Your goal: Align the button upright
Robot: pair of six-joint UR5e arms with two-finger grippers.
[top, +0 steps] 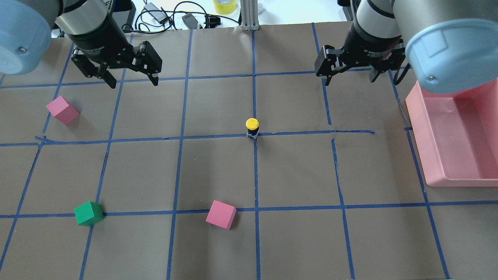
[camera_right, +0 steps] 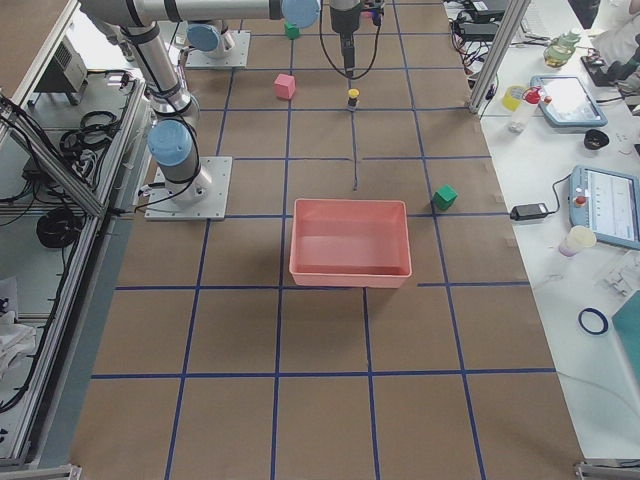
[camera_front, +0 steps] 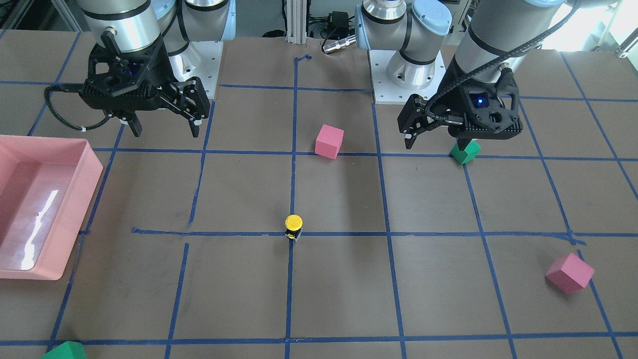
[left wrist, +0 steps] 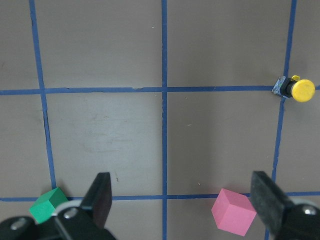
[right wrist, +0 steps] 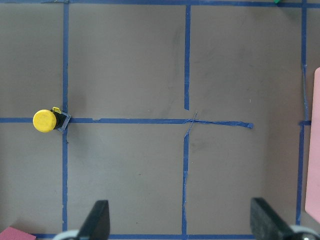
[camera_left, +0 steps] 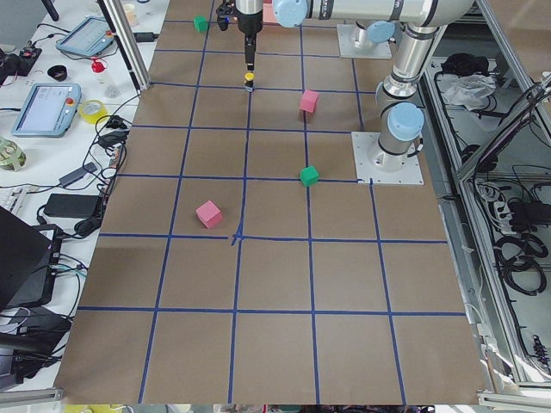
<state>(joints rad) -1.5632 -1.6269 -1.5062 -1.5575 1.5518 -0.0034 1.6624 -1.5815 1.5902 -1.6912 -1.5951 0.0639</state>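
Button [top: 252,127] upright on tape [top: 194,137], left gripper [top: 134,83] and right gripper [top: 350,80] agape, wrist views reveal tab [right wrist: 56,110]

yellow-capped black button [top: 252,127]; pink tray [top: 459,140]; blue-taped brown table [top: 295,171]

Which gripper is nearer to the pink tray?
Right. The right gripper hangs near the pink tray's robot-side corner; the left gripper hangs across the table, beyond the button.
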